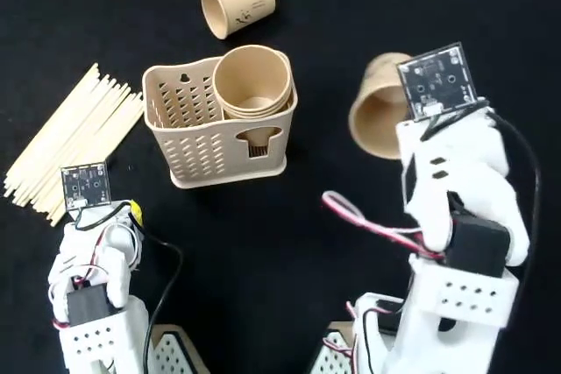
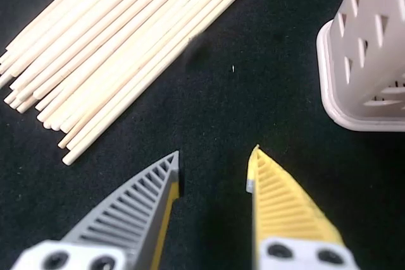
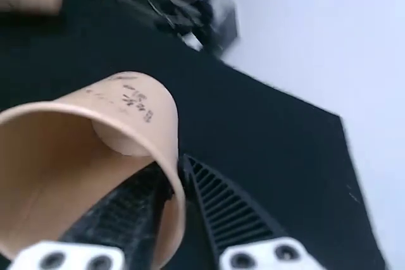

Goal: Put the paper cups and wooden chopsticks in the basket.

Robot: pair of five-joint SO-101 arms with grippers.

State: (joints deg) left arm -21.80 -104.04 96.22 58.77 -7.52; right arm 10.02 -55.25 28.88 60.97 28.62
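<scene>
Paper cup (image 3: 82, 150) hangs rim-clamped in the right gripper (image 3: 176, 172), likely bound for the basket (image 1: 188, 142); left gripper (image 2: 215, 153) gapes near the chopsticks (image 2: 114, 49).

A black-covered table (image 1: 289, 243) runs back to dark cables (image 3: 149, 11) and a pale wall (image 3: 304, 30).

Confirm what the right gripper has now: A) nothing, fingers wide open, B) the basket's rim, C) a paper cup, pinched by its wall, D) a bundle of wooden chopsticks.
C: in the right wrist view the right gripper is shut on the wall of a paper cup, with one finger inside the cup and one outside.
</scene>
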